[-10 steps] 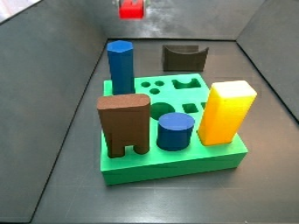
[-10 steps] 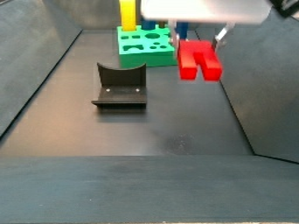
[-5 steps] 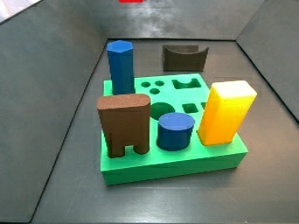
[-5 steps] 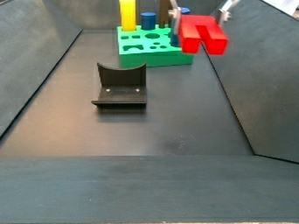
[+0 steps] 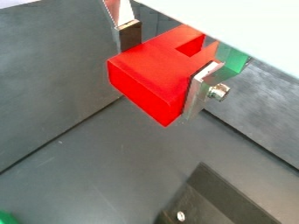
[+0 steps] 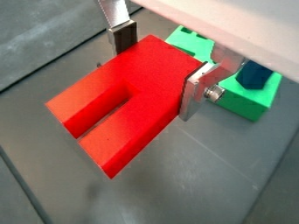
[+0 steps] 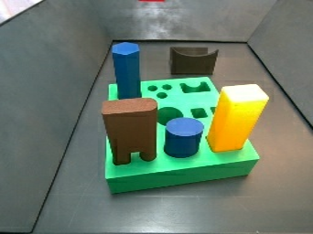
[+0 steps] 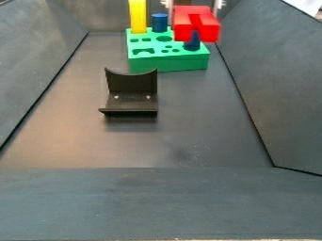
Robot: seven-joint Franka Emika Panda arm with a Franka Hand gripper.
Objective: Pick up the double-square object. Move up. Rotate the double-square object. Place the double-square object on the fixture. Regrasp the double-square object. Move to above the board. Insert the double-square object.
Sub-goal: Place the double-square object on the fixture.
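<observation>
My gripper [image 5: 163, 61] is shut on the double-square object [image 5: 149, 77], a glossy red block with a slot down one face. In both wrist views its silver fingers [image 6: 197, 88] press on the block's two sides [image 6: 117, 105]. In a side view the red block [image 8: 195, 22] hangs high in front of the green board [image 8: 164, 58], with the gripper mostly above that view's upper edge. The dark-brown fixture [image 8: 128, 92] stands on the floor nearer than the board, with nothing on it. It also shows behind the board [image 7: 184, 178] as a notched block [image 7: 192, 60].
On the board stand a blue hexagonal column [image 7: 126, 69], a brown arch block [image 7: 128, 130], a blue cylinder [image 7: 184, 137] and a yellow block [image 7: 236, 116]. Shaped holes [image 7: 184, 90] are open in its far part. Sloping dark walls [image 8: 38, 85] close in the floor.
The gripper has carried the red block upward and away, from beside the fixture's side of the floor to nearer the board. The fixture and board pieces have not moved.
</observation>
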